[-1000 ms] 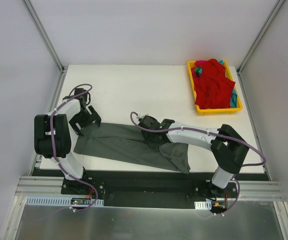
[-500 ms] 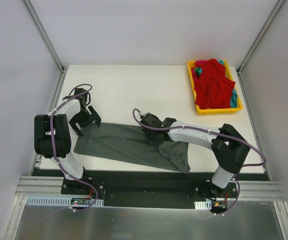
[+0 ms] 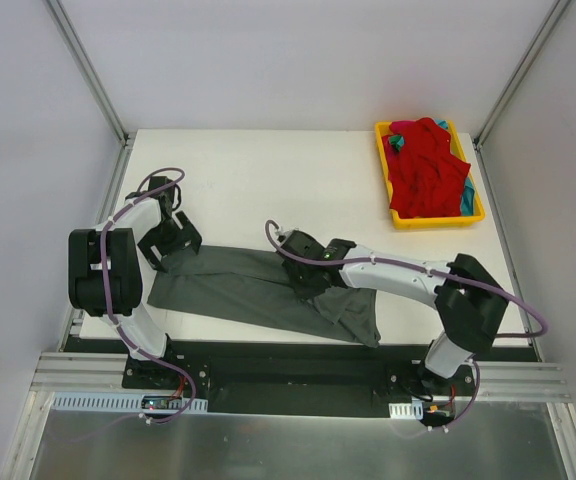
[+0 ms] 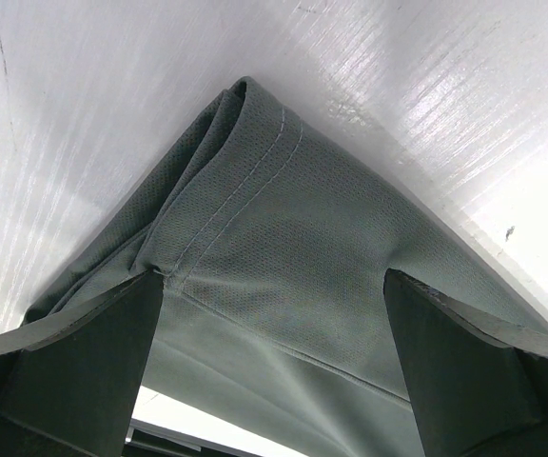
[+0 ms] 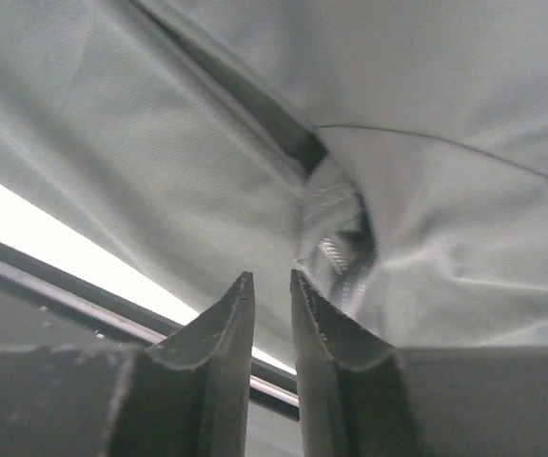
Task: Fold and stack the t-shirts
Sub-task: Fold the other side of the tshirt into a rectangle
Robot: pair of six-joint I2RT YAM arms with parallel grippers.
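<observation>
Grey t-shirt [image 3: 248, 290], left claw [image 4: 269, 278] wide open at its corner, right claw [image 5: 269, 276] nearly closed, empty

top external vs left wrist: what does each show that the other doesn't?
Top external only: the grey shirt at full length along the near side, the right claw over its middle, and a yellow tray at far right holding a red shirt and a bit of teal.
Left wrist only: the hem stitching and mesh weave of one shirt corner, with the claw's fingers wide apart on either side.
Both: the grey shirt, the white table, and the left claw at the shirt's left end.
</observation>
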